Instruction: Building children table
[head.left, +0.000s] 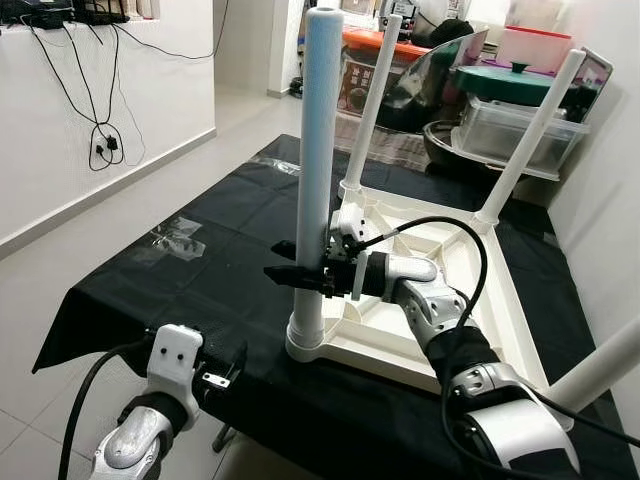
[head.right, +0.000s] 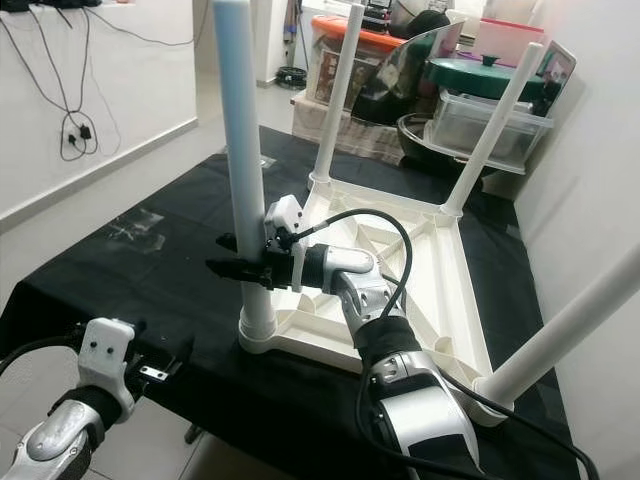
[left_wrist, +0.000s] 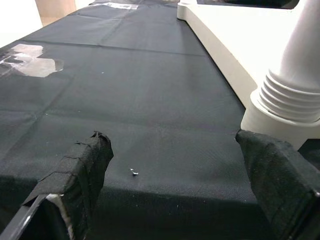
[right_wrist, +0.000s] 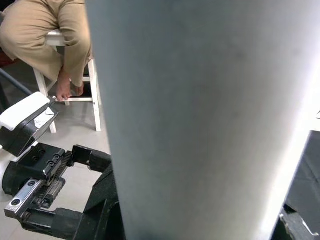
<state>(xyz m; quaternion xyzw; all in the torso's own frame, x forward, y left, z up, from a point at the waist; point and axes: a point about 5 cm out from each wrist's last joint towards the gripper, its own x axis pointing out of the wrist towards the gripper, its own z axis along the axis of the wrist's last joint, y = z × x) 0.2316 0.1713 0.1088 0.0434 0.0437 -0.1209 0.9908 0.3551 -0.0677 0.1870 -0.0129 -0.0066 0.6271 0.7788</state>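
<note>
Upside down on the black-covered bench (head.left: 200, 270) lies the white children's table top (head.left: 470, 300), its ribbed underside facing up and four white legs rising from its corners. Nearest the robot's left stands the front leg (head.left: 318, 150), upright in its ribbed socket (head.left: 305, 335) at the front corner of the top. Two more legs stand at the far corners, the far left leg (head.left: 372, 95) and the far right leg (head.left: 530, 135), and the fourth leg (head.left: 605, 365) shows at the near right corner, reaching out of the picture.

The right gripper (head.left: 300, 268) reaches across the table top to the front leg, well above its socket, and its jaws are closed around the shaft, both black fingertips (head.left: 292, 274) showing on the leg's left side. From the right wrist view the leg's pale shaft (right_wrist: 200, 120) sits very close to the camera, and behind it a person's tan-trousered legs (right_wrist: 45, 35) and bare foot (right_wrist: 65, 87) show by a white stool (right_wrist: 95, 95).

The left gripper (left_wrist: 180, 180) hovers low at the bench's near edge, just left of the socket, with its jaws spread wide and holding nothing; its tape-wrapped fingers (left_wrist: 85, 170) frame bare black cloth. Clear tape (head.left: 170, 240) patches the cloth on the left. Beyond the bench stand stacked plastic storage boxes (head.left: 515, 130) and pots, and black cables (head.left: 100, 140) hang on the white wall to the left.
</note>
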